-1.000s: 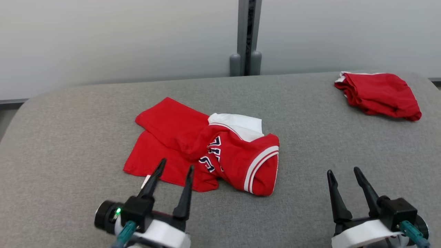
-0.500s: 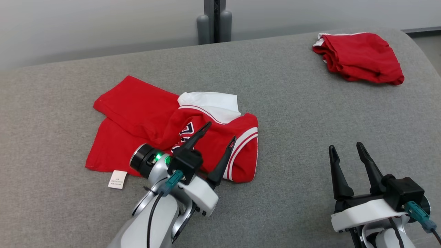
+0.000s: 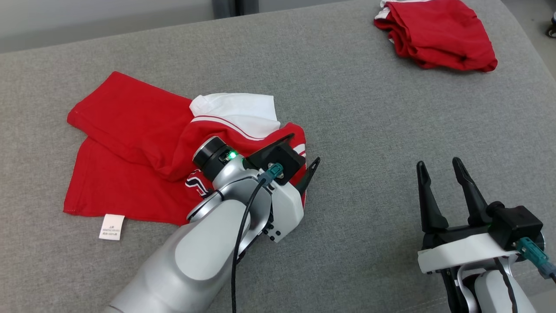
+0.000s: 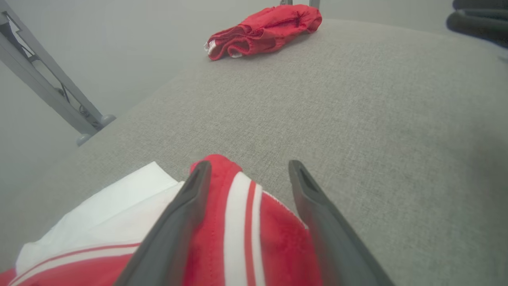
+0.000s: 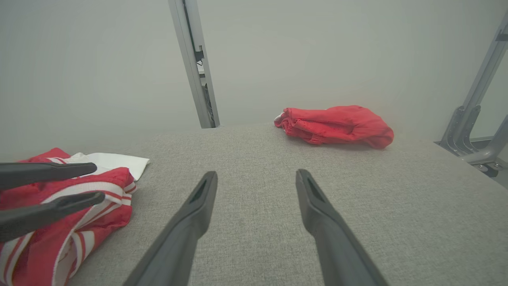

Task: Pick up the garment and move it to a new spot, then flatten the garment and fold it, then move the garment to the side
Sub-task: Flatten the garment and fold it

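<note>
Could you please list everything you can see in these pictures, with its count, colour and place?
jersey: one, red with white trim, crumpled on the left
label: one, white, at the jersey's near edge
bundled garment: one, red, far right corner
padded surface: one, grey, under everything
metal posts: several, grey, behind the surface
left end effector: one, dark, open at the jersey's striped edge
right end effector: one, dark, open over bare surface, near right
</note>
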### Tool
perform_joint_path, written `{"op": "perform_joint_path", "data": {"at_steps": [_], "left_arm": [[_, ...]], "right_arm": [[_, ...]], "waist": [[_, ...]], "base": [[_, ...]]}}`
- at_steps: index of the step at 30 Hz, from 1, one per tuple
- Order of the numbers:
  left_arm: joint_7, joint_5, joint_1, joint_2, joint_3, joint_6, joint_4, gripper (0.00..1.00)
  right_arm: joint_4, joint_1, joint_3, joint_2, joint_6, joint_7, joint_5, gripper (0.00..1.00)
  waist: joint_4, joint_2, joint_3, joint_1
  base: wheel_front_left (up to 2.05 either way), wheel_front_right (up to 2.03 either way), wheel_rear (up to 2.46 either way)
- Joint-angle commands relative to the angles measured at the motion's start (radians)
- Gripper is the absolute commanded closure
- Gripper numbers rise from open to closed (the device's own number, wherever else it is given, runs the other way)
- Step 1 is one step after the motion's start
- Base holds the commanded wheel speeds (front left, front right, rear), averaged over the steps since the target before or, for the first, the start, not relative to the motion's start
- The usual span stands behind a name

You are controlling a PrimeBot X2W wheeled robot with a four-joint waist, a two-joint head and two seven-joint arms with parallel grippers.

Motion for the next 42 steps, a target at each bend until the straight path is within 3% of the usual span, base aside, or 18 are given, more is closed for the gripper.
{"op": "perform_joint_path", "data": {"at_steps": [1,7,8,10,12,21,30,37,42], "left_arm": [[0.008,-0.007,-0.02,0.005,-0.006,0.009,0.01,0.0],[0.056,0.004,-0.068,0.005,-0.045,0.04,0.082,0.0],[0.053,0.004,-0.071,0.005,-0.048,0.042,0.089,0.14],[0.047,0.009,-0.084,0.005,-0.055,0.046,0.102,0.66],[0.04,0.01,-0.088,0.005,-0.06,0.051,0.113,1.0],[-0.09,-0.048,-0.12,0.004,-0.024,0.069,0.067,1.0],[-0.23,-0.152,-0.266,0.011,0.079,-0.006,-0.05,1.0],[-0.24,-0.231,-0.426,0.016,0.136,-0.061,-0.106,1.0],[-0.248,-0.378,-0.526,0.01,0.204,-0.075,-0.125,1.0]], "right_arm": [[-0.006,-0.012,0.001,-0.004,0.0,-0.001,0.003,0.0],[-0.008,-0.033,0.009,-0.004,0.0,-0.001,0.017,0.0],[-0.009,-0.032,0.009,-0.004,0.0,-0.001,0.019,0.0],[-0.009,-0.034,0.009,-0.004,0.0,-0.001,0.019,0.0],[-0.009,-0.036,0.009,-0.004,0.0,-0.001,0.019,0.0],[0.0,-0.03,0.013,-0.004,0.0,-0.001,0.019,0.0],[0.016,-0.015,0.03,-0.005,0.0,-0.001,0.022,0.0],[0.022,-0.009,0.044,-0.005,0.0,-0.001,0.029,0.0],[0.023,-0.011,0.046,-0.005,0.0,-0.001,0.033,0.0]], "waist": [[-0.007,0.0,0.011,0.0],[-0.019,0.0,0.035,0.0],[-0.02,0.0,0.036,0.0],[-0.019,0.0,0.039,0.0],[-0.018,0.0,0.038,0.0],[0.002,0.0,0.009,0.0],[0.003,0.0,-0.052,0.0],[-0.014,0.0,-0.076,0.0],[-0.029,0.0,-0.082,0.0]], "base": [[0.0,0.0,0.0],[0.0,0.0,0.0],[0.0,0.0,0.0],[0.0,0.0,0.0],[0.0,0.0,0.0],[0.0,0.0,0.0],[0.0,0.0,0.0],[0.0,0.0,0.0],[0.0,0.0,0.0]]}}
